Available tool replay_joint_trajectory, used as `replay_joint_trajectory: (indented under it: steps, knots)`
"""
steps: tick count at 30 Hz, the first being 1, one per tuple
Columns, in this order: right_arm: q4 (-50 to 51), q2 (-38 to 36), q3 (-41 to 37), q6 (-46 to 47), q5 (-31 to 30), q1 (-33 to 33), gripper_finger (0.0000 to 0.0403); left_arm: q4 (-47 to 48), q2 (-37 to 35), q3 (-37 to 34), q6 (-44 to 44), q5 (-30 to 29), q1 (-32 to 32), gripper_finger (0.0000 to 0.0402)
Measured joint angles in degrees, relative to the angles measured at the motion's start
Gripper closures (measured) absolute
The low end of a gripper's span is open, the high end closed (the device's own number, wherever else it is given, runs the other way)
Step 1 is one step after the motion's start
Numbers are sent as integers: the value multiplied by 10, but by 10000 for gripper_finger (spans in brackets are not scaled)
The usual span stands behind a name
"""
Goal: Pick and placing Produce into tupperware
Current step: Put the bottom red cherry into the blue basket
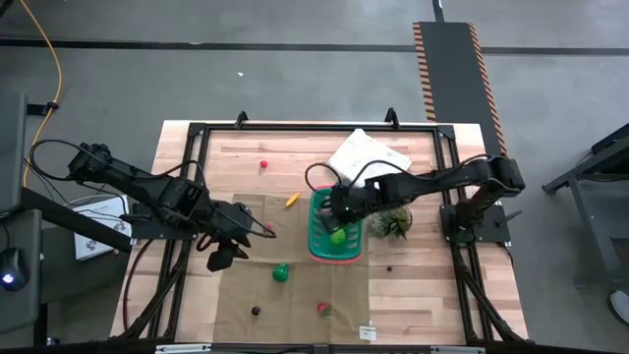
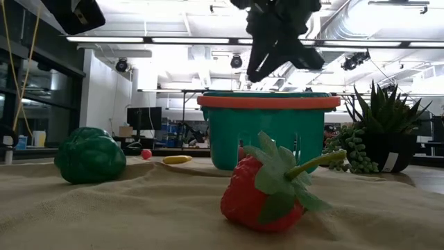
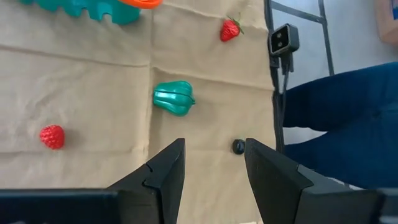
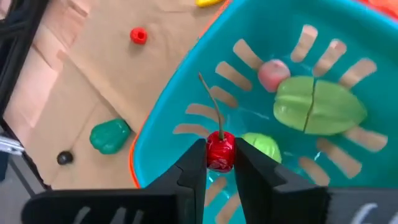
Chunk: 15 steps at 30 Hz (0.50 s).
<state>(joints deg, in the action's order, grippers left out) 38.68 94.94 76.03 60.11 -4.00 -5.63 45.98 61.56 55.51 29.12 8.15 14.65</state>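
Hidden or unclear: In the high view the right gripper (image 1: 339, 210) covers much of the basket (image 1: 319, 241) interior; only one green piece (image 1: 339, 236) shows there. In the low view the basket wall hides its contents, and the right gripper is cut off at the frame top. A person's blue-clad leg (image 3: 348, 106) shows only partly beyond the table edge in the left wrist view. The small black object (image 3: 239, 146) on the cloth cannot be identified.

Right gripper: Positioned over the basket, near its middle. Jaws are narrowly parted and clamped on a red cherry (image 4: 219, 151), whose thin stem stands up from it. Below it, inside the basket, lie a split light-green piece (image 4: 317, 106), a pink round piece (image 4: 272, 73) and a yellow-green round piece (image 4: 264, 146).

Left gripper (image 1: 224, 258): Positioned above the cloth (image 1: 295, 285) at 9 o'clock from the basket. Jaws are partly open and hold nothing, touching nothing.

Produce outside the basket, relative to it:
- green pepper (image 1: 280, 272) at 7 o'clock, on the cloth;
- strawberry (image 1: 323, 308) at 6 o'clock, on the cloth;
- raspberry (image 3: 52, 136), on the cloth;
- yellow piece (image 1: 291, 201) at 10 o'clock;
- small red piece (image 1: 263, 166) at 11 o'clock, on bare wood.

A potted plant (image 1: 393, 222) stands just beside the basket at 3 o'clock.
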Motion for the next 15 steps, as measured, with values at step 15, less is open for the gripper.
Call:
replay_joint_trajectory:
  steps: [15]
  knots:
    - [32, 3, 0, -188, 46, 44, 344, -4, 0, 0, 100, -81, 0, 247]
